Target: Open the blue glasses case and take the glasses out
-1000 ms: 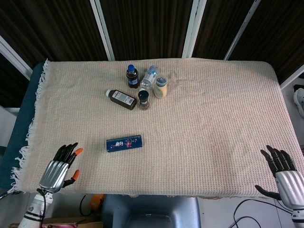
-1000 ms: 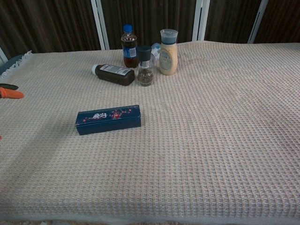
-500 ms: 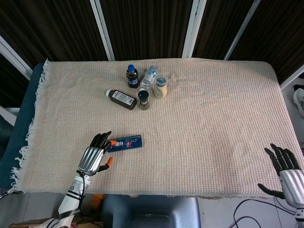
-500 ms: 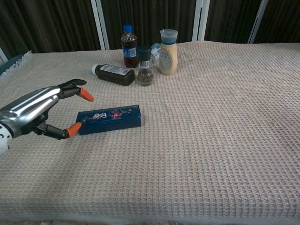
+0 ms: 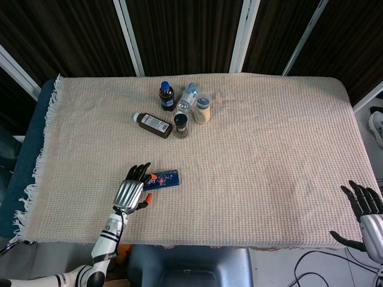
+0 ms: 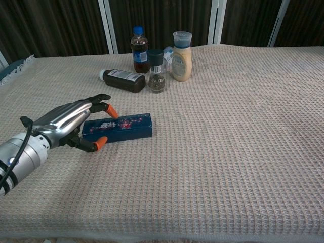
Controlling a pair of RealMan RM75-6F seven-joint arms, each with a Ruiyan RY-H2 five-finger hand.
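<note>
The blue glasses case (image 5: 164, 178) (image 6: 124, 127) lies closed on the cloth, a floral print on its lid. My left hand (image 5: 134, 188) (image 6: 71, 123) reaches over the case's left end, its fingers spread above the lid and its thumb low in front of the case; the hand grips nothing. My right hand (image 5: 368, 215) hovers open at the table's near right corner, far from the case, and does not show in the chest view. The glasses are hidden inside the case.
At the back of the table stand a cola bottle (image 6: 139, 43), a pepper grinder (image 6: 156, 71) and a cream jar (image 6: 181, 49), with a brown bottle (image 6: 123, 80) lying on its side. A beige woven cloth (image 5: 269, 137) covers the table.
My left hand has moved right from the table's near left corner until its fingers cover the case's left end. My right hand has barely moved.
</note>
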